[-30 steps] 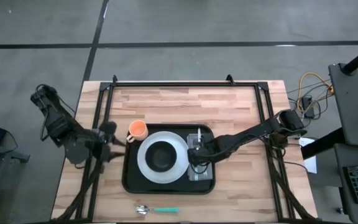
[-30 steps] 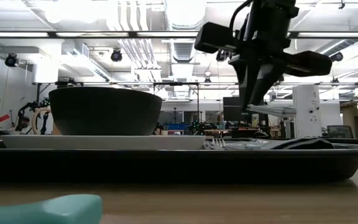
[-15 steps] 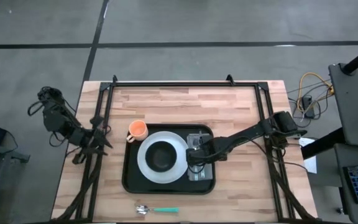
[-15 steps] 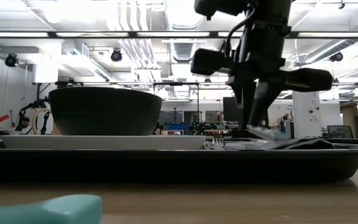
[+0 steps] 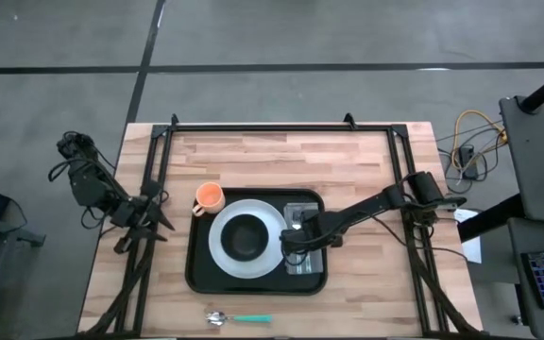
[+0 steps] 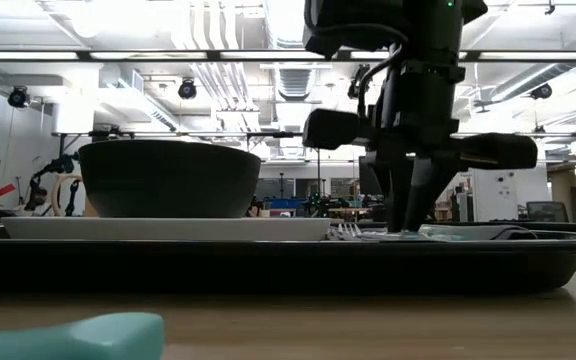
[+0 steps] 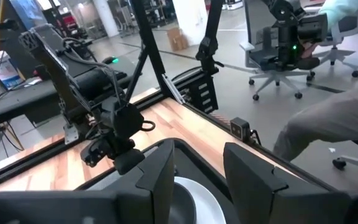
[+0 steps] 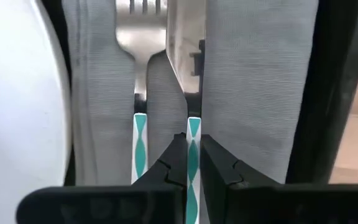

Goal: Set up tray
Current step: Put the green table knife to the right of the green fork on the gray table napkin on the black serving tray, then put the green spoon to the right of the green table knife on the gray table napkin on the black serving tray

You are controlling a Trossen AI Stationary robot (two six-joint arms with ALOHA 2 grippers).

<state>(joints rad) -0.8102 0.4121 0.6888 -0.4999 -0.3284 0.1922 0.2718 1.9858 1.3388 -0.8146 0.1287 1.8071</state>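
Note:
The black tray (image 5: pixel 199 272) lies mid-table with a white plate (image 5: pixel 223 253) and a dark bowl (image 5: pixel 246 236) on it. On its right part lies a grey napkin (image 8: pixel 253 74), and a fork (image 8: pixel 139 43) lies on the napkin. My right gripper (image 5: pixel 293 236) stands over the napkin, pointing down, shut on a knife (image 8: pixel 180 43) with a teal-and-white handle, beside the fork. My left gripper (image 7: pixel 199 186) is open with nothing in it, drawn back at the table's left edge (image 5: pixel 147 212). My right gripper pinches the knife's teal-and-white handle (image 8: pixel 193 132) between its two fingers, which come from above and point down. The knife lies level along the napkin, parallel to the fork, its blade (image 8: pixel 179 56) at the napkin's surface in the low view.
An orange cup (image 5: pixel 209 197) stands in the tray's far left corner. A spoon with a teal handle (image 5: pixel 239 318) lies near the table's front edge. A black frame (image 5: pixel 281 127) runs round the table top.
My right gripper has gone down with the knife, from hanging above the tray to the napkin's level beside the fork. My left arm has drawn back toward the table's left edge, and its gripper has tipped up toward level.

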